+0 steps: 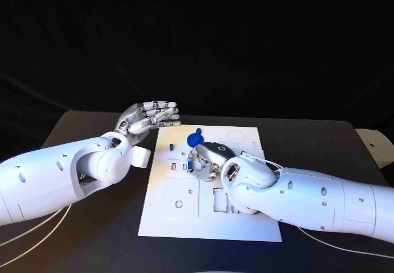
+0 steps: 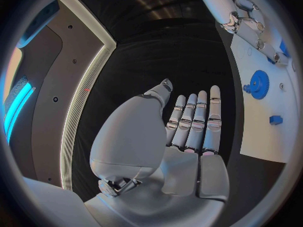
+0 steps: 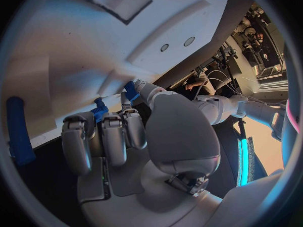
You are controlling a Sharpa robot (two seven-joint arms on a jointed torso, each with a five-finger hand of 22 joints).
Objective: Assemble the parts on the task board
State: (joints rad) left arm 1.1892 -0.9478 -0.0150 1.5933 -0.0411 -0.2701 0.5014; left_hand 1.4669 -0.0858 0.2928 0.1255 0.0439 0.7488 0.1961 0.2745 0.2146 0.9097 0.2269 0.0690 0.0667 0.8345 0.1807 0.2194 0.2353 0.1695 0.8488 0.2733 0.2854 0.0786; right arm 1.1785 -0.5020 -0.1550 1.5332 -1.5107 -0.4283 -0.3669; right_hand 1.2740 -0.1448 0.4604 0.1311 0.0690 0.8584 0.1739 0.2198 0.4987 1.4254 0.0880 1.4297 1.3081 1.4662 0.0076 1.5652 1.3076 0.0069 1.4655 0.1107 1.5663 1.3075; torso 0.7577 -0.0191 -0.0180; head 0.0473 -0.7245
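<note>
Right silver hand (image 1: 209,160) hovered low over the flat white task board (image 1: 246,227) on the black table (image 1: 98,244), fingers (image 3: 101,136) curled round a small blue part (image 3: 99,111), apparently to seat it, while the left silver hand (image 1: 150,117) waited empty, fingers spread.

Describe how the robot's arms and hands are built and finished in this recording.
Both arms are glossy white, with rounded shell segments dotted with small dark holes. The left hand and right hand are silver metal, with segmented fingers and smooth domed backs. Thin pale cables trail over the black table beside each arm.
</note>
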